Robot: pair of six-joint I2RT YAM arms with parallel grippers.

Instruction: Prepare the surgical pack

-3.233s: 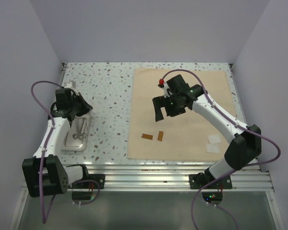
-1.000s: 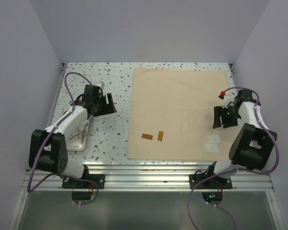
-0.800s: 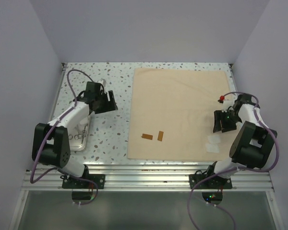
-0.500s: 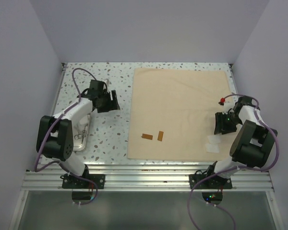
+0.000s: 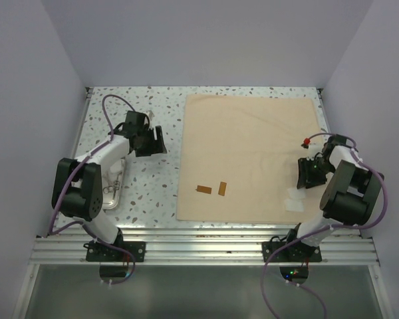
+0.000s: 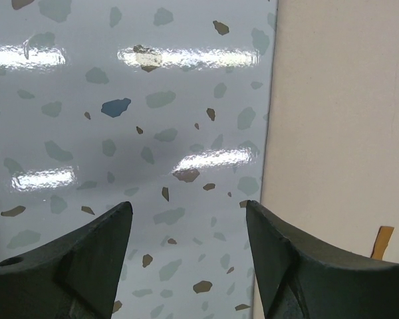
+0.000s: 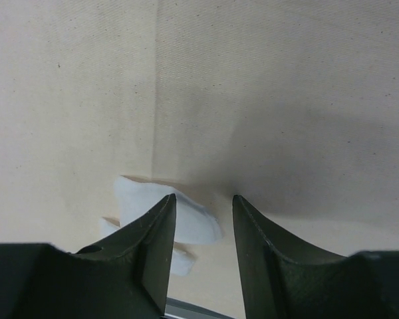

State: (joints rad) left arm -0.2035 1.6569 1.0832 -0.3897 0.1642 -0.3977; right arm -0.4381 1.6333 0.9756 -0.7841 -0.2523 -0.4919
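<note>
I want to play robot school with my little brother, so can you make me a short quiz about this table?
1. True or false: the two brown strips lie on the tan cloth.
2. Where is the steel tray? A: on the cloth. B: on the speckled table, left of the cloth. C: in a gripper.
3. Fill in: the right gripper, jaws apart, is close to the white ____ pads.

Key: 1 true; 2 B; 3 gauze.
</note>
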